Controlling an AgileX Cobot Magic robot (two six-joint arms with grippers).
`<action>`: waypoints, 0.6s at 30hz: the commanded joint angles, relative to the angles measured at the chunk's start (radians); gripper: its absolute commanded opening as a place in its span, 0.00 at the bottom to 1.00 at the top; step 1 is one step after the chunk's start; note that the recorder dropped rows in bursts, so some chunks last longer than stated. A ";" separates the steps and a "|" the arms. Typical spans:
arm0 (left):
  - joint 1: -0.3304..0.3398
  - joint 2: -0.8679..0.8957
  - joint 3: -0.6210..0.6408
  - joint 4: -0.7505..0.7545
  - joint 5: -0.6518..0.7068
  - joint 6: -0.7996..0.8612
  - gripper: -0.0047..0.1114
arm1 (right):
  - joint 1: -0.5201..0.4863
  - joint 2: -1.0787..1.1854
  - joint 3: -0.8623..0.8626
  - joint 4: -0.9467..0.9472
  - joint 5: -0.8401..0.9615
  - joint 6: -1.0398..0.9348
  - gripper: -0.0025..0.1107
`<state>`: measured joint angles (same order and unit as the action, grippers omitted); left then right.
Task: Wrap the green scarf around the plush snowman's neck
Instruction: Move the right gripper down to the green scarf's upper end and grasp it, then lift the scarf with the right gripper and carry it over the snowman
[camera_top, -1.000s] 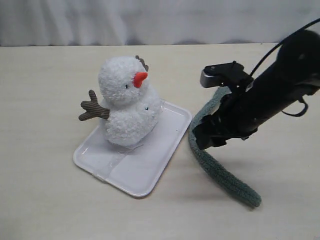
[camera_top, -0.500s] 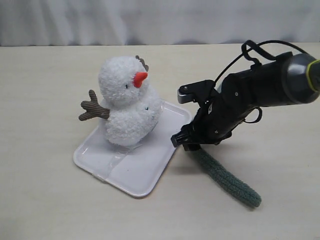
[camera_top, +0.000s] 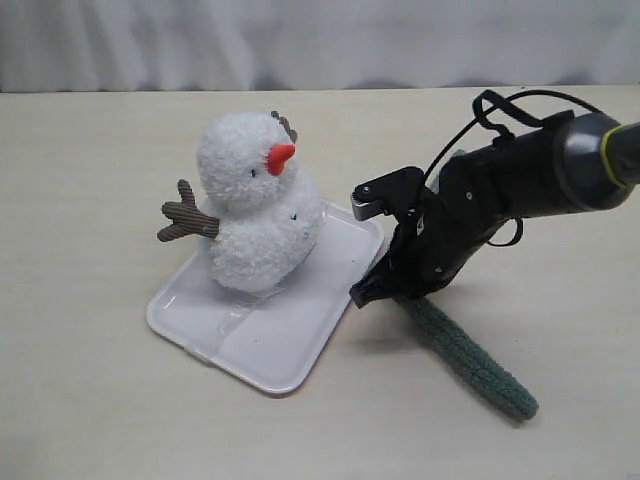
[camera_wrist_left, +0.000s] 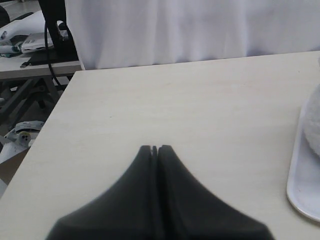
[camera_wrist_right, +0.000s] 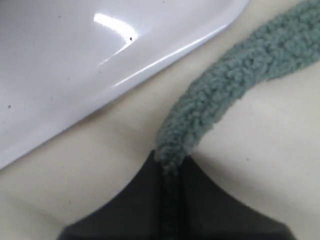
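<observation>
Pinching green scarf (camera_wrist_right: 227, 92) tight in right gripper (camera_wrist_right: 170, 162), low over table (camera_top: 90, 400), just right of white tray (camera_top: 290, 355). Trailing scarf's free end toward near right. Leaving plush snowman (camera_top: 255, 215) upright on tray, left of scarf, apart from it. Holding left gripper (camera_wrist_left: 155, 148) fully closed, empty, left of tray.

The right arm (camera_top: 520, 180) hides much of the green scarf (camera_top: 470, 355).
</observation>
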<state>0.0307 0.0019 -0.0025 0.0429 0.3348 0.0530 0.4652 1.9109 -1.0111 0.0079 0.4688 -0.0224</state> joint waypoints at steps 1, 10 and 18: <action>-0.007 -0.002 0.003 -0.002 -0.012 -0.002 0.04 | -0.001 -0.108 -0.055 -0.032 0.152 -0.018 0.06; -0.007 -0.002 0.003 -0.002 -0.012 -0.002 0.04 | 0.093 -0.312 -0.304 -0.027 0.618 -0.079 0.06; -0.007 -0.002 0.003 -0.002 -0.012 -0.002 0.04 | 0.396 -0.342 -0.634 -0.281 0.752 -0.428 0.06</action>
<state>0.0307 0.0019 -0.0025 0.0429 0.3348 0.0530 0.7812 1.5736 -1.5859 -0.1661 1.2037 -0.3554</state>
